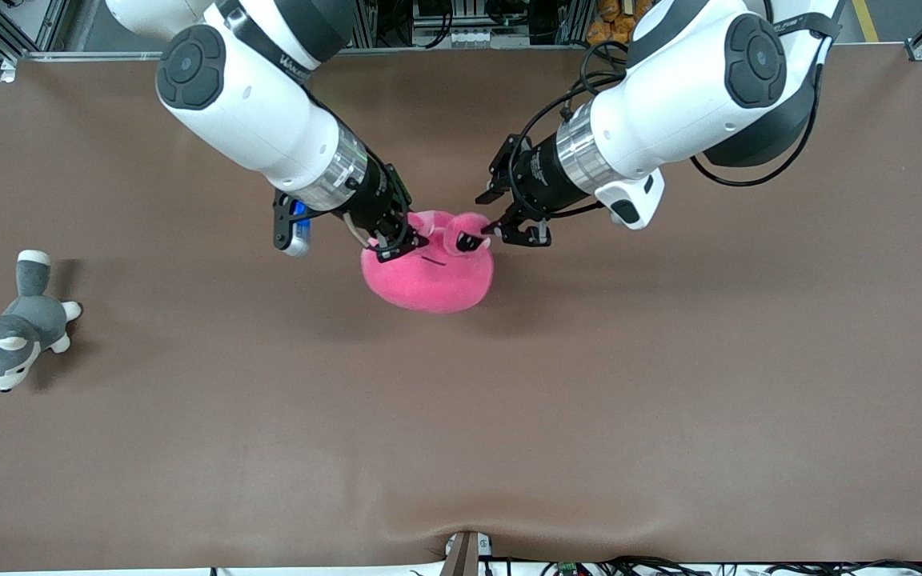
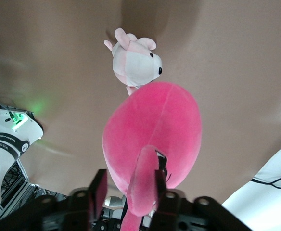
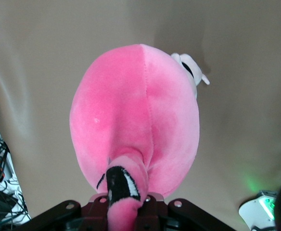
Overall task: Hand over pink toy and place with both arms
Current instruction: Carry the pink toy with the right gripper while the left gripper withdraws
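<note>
The pink toy (image 1: 429, 276) is held up over the middle of the counter (image 1: 669, 384). One ear is pinched by the right gripper (image 1: 397, 244). The left gripper (image 1: 487, 232) fingers are spread around the other ear. The hand-over seems under way; next, the left gripper should be drawn away.

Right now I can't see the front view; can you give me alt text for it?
A round hot-pink plush toy hangs above the middle of the brown table, with the right gripper shut on it and the left gripper at its ear. A grey-and-white husky plush lies toward the right arm's end.
</note>
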Tool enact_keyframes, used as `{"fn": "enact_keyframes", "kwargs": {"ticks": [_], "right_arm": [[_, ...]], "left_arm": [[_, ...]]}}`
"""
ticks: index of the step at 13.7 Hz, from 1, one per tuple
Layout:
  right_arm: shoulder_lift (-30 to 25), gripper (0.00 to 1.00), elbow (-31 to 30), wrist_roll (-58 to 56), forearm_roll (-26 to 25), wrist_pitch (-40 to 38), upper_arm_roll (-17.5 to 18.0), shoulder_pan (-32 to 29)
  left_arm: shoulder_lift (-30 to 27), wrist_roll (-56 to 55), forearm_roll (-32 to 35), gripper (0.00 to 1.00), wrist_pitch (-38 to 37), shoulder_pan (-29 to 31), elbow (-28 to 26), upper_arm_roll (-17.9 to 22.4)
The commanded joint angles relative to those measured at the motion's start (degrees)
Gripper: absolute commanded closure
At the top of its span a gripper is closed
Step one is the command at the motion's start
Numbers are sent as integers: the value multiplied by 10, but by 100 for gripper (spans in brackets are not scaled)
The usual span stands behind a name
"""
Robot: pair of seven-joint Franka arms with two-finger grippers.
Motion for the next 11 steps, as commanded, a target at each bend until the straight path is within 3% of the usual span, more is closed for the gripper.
{"fn": "enact_keyframes", "kwargs": {"ticks": [1,5,8,11], "right_arm": [[-2,100,14,-11,-27,-40,7,-46],[-10,100,7,-169,-23,-153,7,-169],[-8,100,-66,-290,-7,-152,8,-270],[-3,100,-182,-448,16,-96,7,-341]], "left_arm": [[-8,43,-5,0,-7,5,4,8],[-28,274,28,0,-80,72,4,15],[-31,435,81,0,-107,117,4,17],[-31,532,203,0,-113,120,3,16]]}}
